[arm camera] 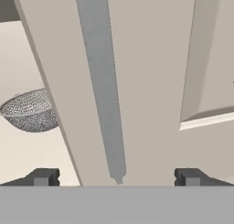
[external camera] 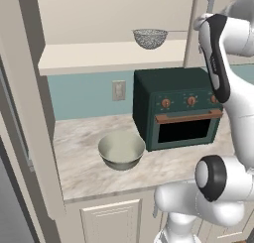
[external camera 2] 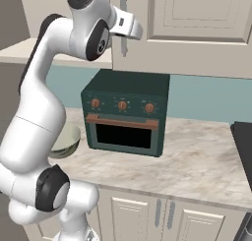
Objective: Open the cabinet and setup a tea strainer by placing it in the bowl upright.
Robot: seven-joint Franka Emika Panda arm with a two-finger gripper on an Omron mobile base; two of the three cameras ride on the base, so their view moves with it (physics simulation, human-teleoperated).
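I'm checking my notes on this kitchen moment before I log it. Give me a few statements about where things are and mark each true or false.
1. The tea strainer lies in the bowl. False: it sits on the cabinet shelf, and the bowl holds nothing.
2. The bowl stands on the counter beside the green oven. True.
3. The hand has its fingers spread, with the bar handle between them. True.
4. The oven's door hangs open. False: it is closed.
5. The strainer rests mesh down. True.
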